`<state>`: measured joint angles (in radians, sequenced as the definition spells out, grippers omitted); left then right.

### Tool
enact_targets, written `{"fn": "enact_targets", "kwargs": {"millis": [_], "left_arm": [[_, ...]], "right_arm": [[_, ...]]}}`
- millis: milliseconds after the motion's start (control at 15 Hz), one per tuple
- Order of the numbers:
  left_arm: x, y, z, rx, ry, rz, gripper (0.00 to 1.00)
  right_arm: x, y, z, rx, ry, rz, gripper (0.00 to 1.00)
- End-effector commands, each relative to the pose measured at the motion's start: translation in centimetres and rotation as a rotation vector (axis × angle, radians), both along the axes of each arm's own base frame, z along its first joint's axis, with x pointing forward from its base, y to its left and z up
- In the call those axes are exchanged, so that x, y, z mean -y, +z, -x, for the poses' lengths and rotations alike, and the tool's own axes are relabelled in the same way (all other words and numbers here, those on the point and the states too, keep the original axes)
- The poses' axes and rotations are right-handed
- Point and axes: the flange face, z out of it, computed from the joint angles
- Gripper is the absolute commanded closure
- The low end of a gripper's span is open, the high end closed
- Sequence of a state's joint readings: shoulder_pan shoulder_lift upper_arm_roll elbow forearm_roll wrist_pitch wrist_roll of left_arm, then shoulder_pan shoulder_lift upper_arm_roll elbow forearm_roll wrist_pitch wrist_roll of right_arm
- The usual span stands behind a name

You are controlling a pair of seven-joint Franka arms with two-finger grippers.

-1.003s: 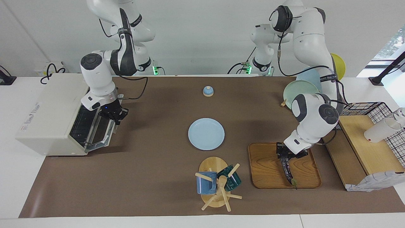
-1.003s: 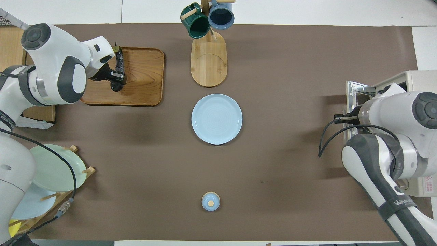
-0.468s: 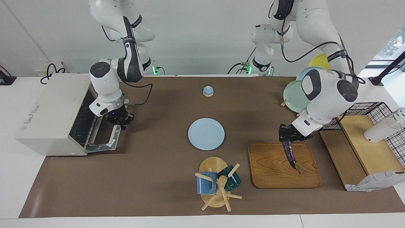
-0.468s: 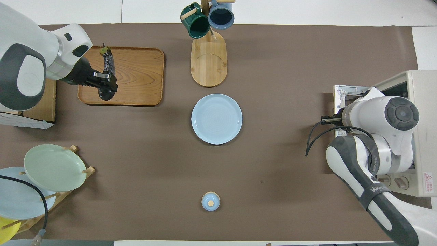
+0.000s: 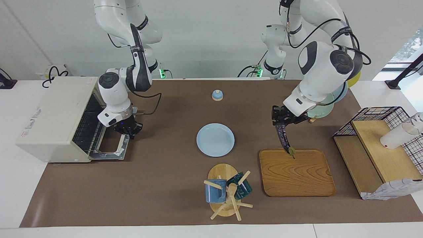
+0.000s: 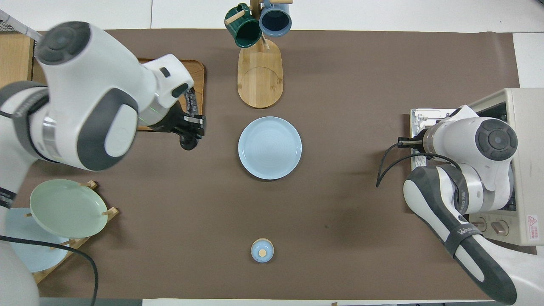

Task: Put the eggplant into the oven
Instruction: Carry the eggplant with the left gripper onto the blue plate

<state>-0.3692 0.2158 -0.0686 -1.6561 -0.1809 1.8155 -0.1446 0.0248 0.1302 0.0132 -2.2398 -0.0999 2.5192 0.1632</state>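
Brown-covered surface [image 5: 158, 185] lay far below your left gripper [image 5: 279, 119], clamped on the eggplant [image 5: 284, 138] by one end, so the dangling length could have swung loose before reaching the oven [image 5: 53, 119].

my right gripper [image 5: 127, 129]: my own wrist hides only part of it from above; can't tell if my fingers are apart.
eggplant [image 6: 192, 102]: from above my left arm covers most of it.
wooden tray [image 6: 197, 80]: mostly under my left arm from above.
oven [image 6: 520, 127]: cut off by the edge from above.
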Motion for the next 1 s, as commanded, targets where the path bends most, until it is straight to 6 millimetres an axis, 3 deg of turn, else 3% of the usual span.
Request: {"fn": "enact_targets", "kwargs": {"millis": [0, 201, 334, 468, 669, 803, 936], "left_arm": [[4.5, -2.8, 7.0, 0.043, 0.023, 0.011, 1.00], [8.4, -5.1, 8.9, 0.060, 0.036, 0.018, 1.00], [10.3, -6.4, 9.4, 0.084, 0.057, 0.033, 1.00], [13.0, -9.3, 9.9, 0.098, 0.072, 0.042, 1.00], [15.4, -13.4, 10.0, 0.121, 0.091, 0.056, 1.00], [16.0, -14.7, 9.3, 0.128, 0.099, 0.060, 1.00], [16.0, -14.8, 9.1, 0.134, 0.098, 0.063, 1.00]], "right_arm": [[-2.6, 1.1, -1.8, 0.025, -0.035, -0.011, 1.00], [-4.5, 3.1, -3.0, 0.003, -0.013, -0.004, 1.00], [-5.3, 6.0, -4.2, -0.043, -0.012, 0.014, 1.00], [-5.1, 9.1, -5.0, -0.086, -0.027, 0.028, 0.98], [-5.7, 12.3, -4.9, -0.113, -0.022, 0.039, 0.82], [-7.4, 15.7, -4.8, -0.134, -0.002, 0.044, 0.72], [-8.9, 16.3, -4.5, -0.150, 0.017, 0.043, 0.61]]}}
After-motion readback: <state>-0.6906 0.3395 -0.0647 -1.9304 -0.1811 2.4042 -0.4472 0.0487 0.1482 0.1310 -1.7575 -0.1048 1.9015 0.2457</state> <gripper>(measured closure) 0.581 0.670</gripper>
